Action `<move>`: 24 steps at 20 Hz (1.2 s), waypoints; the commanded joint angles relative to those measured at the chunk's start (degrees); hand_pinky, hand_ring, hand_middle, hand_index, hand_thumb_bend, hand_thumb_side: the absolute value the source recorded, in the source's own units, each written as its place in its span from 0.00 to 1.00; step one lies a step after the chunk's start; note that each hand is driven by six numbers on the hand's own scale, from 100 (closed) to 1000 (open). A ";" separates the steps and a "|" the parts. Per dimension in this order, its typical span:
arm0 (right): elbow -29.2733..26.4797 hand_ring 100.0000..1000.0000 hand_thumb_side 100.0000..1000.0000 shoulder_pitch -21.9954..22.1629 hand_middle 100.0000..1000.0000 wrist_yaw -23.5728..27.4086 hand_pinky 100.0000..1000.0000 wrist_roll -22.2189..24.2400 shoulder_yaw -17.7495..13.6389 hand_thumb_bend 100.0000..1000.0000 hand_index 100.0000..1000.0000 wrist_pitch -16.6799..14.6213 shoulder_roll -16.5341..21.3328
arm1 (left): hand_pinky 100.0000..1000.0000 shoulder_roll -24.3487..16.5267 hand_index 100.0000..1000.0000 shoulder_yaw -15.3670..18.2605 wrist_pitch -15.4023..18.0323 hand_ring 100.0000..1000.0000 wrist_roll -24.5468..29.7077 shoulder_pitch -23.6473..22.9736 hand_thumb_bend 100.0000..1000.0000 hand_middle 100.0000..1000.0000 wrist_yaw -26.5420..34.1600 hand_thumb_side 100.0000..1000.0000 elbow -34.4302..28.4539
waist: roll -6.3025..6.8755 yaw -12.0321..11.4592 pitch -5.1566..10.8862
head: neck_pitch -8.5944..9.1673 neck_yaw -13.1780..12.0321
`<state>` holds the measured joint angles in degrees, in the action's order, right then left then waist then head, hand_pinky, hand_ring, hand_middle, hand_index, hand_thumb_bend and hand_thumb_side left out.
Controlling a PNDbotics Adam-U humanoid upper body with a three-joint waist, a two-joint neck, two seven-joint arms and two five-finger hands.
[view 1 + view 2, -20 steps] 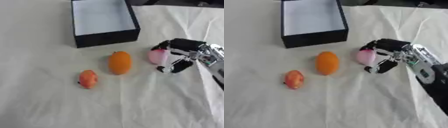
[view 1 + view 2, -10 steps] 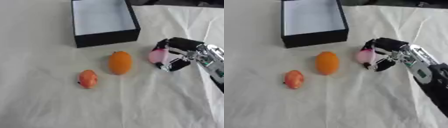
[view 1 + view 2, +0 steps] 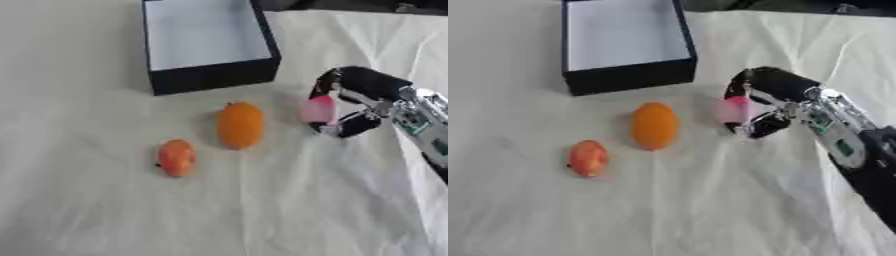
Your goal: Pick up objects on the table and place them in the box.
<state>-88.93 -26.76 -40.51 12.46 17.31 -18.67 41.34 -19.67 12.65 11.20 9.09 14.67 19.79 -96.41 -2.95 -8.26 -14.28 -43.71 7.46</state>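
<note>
A pale cream cloth [image 3: 96, 210] covers the table, matt and softly creased, with folds running toward the upper right of the frame. The box [image 3: 213, 79] in the upper middle looks like stiff card: dark matt outer walls, a smooth pale lining inside. The large orange object [image 3: 240, 125] at centre has a smooth, faintly shiny skin; the smaller orange-red object [image 3: 176, 157] at lower left looks smooth and matt. The pink object [image 3: 318, 109] at right appears smooth, like plastic. The right hand [image 3: 765, 87] around it is matt black, with silvery metal-looking parts behind it
</note>
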 commanded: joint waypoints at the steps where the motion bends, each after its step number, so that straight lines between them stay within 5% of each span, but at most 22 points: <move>1: -3.91 0.56 0.16 -1.37 0.43 2.29 0.77 -0.89 -1.15 0.16 0.58 -0.54 3.37 | 0.86 -1.62 0.78 0.29 0.00 0.80 0.10 0.73 0.00 0.76 0.42 0.61 -0.93 | -0.69 -0.10 0.93 | 0.04 0.17; 8: -8.58 0.51 0.11 -4.52 0.39 10.88 0.75 2.57 -3.29 0.04 0.51 -1.71 8.09 | 0.86 -1.76 0.78 0.31 -0.13 0.80 0.12 0.89 0.00 0.76 0.57 0.61 -1.02 | -1.00 -0.37 0.96 | -0.37 0.41; 12: -8.41 0.50 0.07 -7.66 0.38 20.81 0.76 7.93 -4.56 0.00 0.50 -2.16 10.90 | 0.86 -1.81 0.78 0.23 -0.18 0.80 0.18 1.05 0.00 0.76 0.60 0.61 -1.12 | -1.19 -0.72 0.89 | -0.41 0.71; 13: -8.22 0.50 0.17 -8.51 0.38 23.12 0.76 9.21 -4.94 0.00 0.50 -2.07 11.30 | 0.86 -1.81 0.78 0.23 -0.20 0.80 0.19 1.10 0.00 0.76 0.58 0.61 -1.14 | -1.24 -0.81 0.89 | -0.41 0.82; 14: -8.00 0.50 0.05 -9.48 0.38 25.11 0.76 10.25 -5.36 0.00 0.50 -1.92 11.62 | 0.86 -1.80 0.78 0.23 -0.23 0.80 0.17 1.16 0.00 0.76 0.59 0.61 -1.16 | -1.29 -0.89 0.88 | -0.41 0.92; 16: -7.35 0.50 0.05 -11.80 0.38 27.94 0.77 11.67 -5.89 0.00 0.50 -1.67 11.81 | 0.86 -1.78 0.78 0.18 -0.28 0.80 0.16 1.29 0.00 0.76 0.66 0.61 -1.22 | -1.38 -1.13 0.83 | -0.36 1.26; 24: 4.69 0.51 0.02 -25.06 0.39 26.49 0.78 11.09 -5.40 0.00 0.51 -2.52 5.51 | 0.86 -1.36 0.78 -0.54 0.00 0.81 0.48 3.90 0.00 0.76 2.41 0.59 -3.57 | -1.58 -3.20 0.09 | 0.87 5.14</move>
<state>-86.19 -50.47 -13.55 23.81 12.42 -20.80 46.61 -19.66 12.20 11.05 9.49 17.82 21.68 -98.30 -3.99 -11.54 -14.29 -43.59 11.80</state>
